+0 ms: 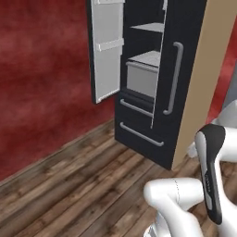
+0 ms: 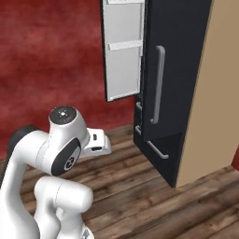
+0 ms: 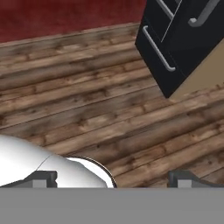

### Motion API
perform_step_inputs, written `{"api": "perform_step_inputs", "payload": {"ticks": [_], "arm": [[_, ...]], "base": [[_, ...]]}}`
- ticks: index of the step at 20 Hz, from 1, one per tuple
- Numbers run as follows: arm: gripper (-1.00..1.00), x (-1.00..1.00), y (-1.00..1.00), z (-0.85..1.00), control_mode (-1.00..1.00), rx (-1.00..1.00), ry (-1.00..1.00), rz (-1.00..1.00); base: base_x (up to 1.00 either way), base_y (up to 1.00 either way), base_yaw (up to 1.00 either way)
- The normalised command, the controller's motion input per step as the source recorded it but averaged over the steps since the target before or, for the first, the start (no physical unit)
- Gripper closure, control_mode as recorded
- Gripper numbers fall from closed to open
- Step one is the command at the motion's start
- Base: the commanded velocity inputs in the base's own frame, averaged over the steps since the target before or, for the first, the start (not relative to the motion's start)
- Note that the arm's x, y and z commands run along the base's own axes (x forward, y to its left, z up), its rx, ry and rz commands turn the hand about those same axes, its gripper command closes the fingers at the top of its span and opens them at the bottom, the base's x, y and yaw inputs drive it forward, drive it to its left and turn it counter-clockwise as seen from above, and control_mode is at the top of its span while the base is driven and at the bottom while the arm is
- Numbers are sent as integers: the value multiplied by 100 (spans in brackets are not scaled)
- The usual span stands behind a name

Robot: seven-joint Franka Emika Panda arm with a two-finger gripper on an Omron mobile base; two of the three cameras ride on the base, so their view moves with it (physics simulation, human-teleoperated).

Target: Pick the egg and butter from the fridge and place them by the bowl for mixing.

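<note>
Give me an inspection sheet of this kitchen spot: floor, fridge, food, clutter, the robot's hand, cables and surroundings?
Surface: wooden plank floor, bare where visible.
Fridge: tall black cabinet, left door swung open, right door also open with a long grey handle; grey shelves and a drawer visible inside.
Egg, butter, bowl: nothing seen.
Clutter: nothing seen.
Gripper: open, holding nothing, pointing down at the floor short of the fridge.
Cables: nothing seen.
Surroundings: dark red wall, tan side panel beside the fridge.
</note>
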Motion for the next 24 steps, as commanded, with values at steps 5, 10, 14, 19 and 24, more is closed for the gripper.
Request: {"api": "perform_step_inputs", "payload": {"ticks": [5,10,14,19,24], "arm": [[-100,0,0,0,100,0,0,0],[-100,0,0,0,100,0,0,0],[-100,0,0,0,100,0,0,0],[-100,0,0,0,100,0,0,0],[-100,0,0,0,100,0,0,0]], "base": [[67,42,-35],[61,39,-23],[35,50,-2],[55,50,-16],[67,43,-28]]}}
